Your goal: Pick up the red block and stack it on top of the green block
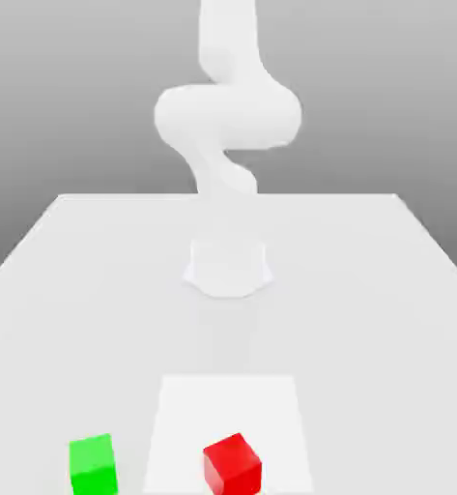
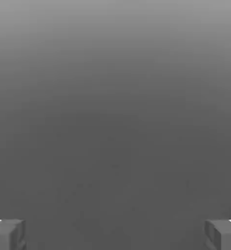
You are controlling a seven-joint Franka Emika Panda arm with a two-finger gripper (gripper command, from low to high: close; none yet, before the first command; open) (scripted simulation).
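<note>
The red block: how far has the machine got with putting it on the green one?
Nothing looks done on the stacking: the red block and the green block sit apart. Nothing is in hand either, as the end effector stands open with no block between its fingers. Left to do: grip the red block, lift it, carry it toward the exterior view's left and set it on the green one.

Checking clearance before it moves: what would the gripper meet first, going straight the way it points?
Nothing I can make out: between and beyond the open gripper's fingers, the way looks free, though depth is unclear.
</note>
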